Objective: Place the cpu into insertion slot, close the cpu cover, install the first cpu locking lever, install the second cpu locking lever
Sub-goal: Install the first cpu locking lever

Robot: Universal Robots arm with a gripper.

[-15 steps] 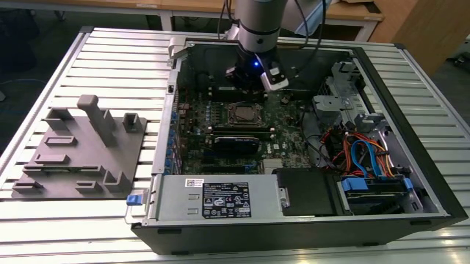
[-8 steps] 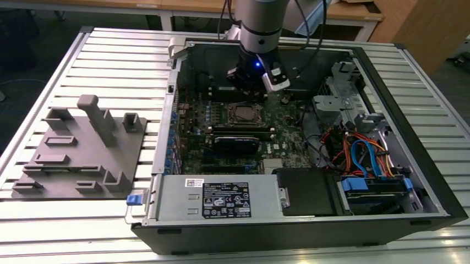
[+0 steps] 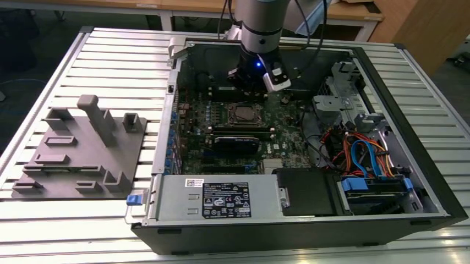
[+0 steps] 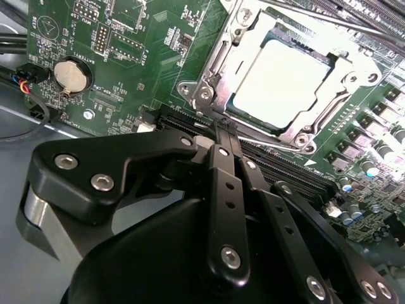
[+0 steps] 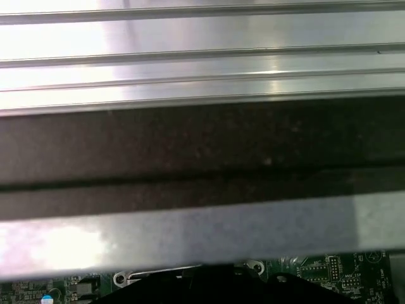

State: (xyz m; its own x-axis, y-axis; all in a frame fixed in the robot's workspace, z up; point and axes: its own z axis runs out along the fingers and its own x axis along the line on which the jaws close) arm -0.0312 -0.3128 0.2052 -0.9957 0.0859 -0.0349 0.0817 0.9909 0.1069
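The cpu (image 4: 281, 79), a flat square chip with a pale, brightly lit metal top, lies level inside the insertion slot (image 4: 209, 73), seated within its silver rim. The cpu cover (image 4: 345, 95), a thin silver frame plate with a large square window, lies closed flat over the chip, so that the chip's top shows through the window. In the second wrist view thin metal lever rods (image 4: 304, 16) run along the slot's edges; whether they are latched cannot be told. In the exterior view the insertion slot (image 3: 240, 114) appears as a small square with a silver rim near the middle of the green motherboard (image 3: 220, 129).
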